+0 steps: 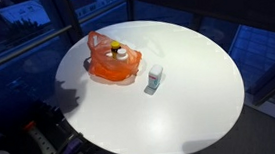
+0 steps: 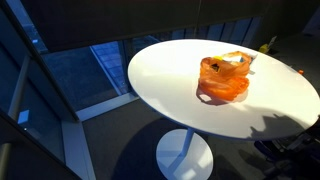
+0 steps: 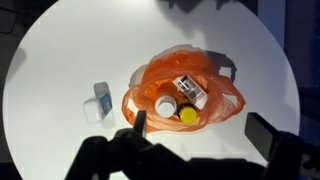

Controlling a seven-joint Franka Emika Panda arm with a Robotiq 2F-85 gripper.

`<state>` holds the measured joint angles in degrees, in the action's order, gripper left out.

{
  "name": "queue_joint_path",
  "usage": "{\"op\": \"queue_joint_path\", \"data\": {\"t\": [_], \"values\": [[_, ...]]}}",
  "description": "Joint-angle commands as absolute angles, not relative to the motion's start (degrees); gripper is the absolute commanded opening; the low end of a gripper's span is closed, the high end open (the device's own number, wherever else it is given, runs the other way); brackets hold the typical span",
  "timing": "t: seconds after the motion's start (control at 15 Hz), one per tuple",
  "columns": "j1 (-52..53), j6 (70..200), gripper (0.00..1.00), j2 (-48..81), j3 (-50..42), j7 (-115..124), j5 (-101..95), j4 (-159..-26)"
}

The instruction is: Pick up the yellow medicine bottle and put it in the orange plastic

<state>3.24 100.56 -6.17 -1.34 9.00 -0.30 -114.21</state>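
The yellow medicine bottle [image 3: 188, 115] sits inside the orange plastic bag [image 3: 185, 88], showing its yellow cap at the side of the bag nearest the camera in the wrist view. Touching it in the bag is a white-capped bottle [image 3: 165, 104]. A labelled pack [image 3: 190, 90] lies tilted towards the middle of the bag, just beyond the two bottles.

The tool [image 3: 200, 128] hangs above the bag's near rim, spread wide with nothing between its fingers [image 3: 264, 136]. Both fingers are dark and blurred at the lower edge of the wrist view. In that view the yellow cap lies in the gap between them, just past the tips and nearer the finger on the picture's left side. It is apart from both.

The bag stands open on the round white bench [image 3: 60, 60], and it appears in both exterior views [image 1: 113, 63] [image 2: 223, 80]. A small white bottle [image 3: 98, 102] stands on the bench outside the bag, near its side. It also shows in an exterior view [image 1: 155, 80].
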Motion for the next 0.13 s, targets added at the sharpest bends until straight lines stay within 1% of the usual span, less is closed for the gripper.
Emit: {"op": "queue_joint_path", "data": {"t": [0.0, 0.07], "values": [[2.19, 100.75, 1.0, -6.57, -0.34, 8.93, -0.19, -114.73], [2.18, 101.14, 1.0, -6.87, -0.3, 8.96, -0.19, -115.29]]}}
